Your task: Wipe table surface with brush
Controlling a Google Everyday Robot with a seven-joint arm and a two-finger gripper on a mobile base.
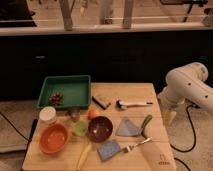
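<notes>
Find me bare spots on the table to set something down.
Bare: the back strip of the table surface behind the brush, right of the green tray; the front right corner beside the fork. Crowded: front left and centre, around the dark bowl and orange bowl. The gripper hangs beside the right edge.

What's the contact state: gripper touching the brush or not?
Apart. Camera view: the gripper hangs beside the table surface, past its right edge; bare wood lies between gripper and brush.
</notes>
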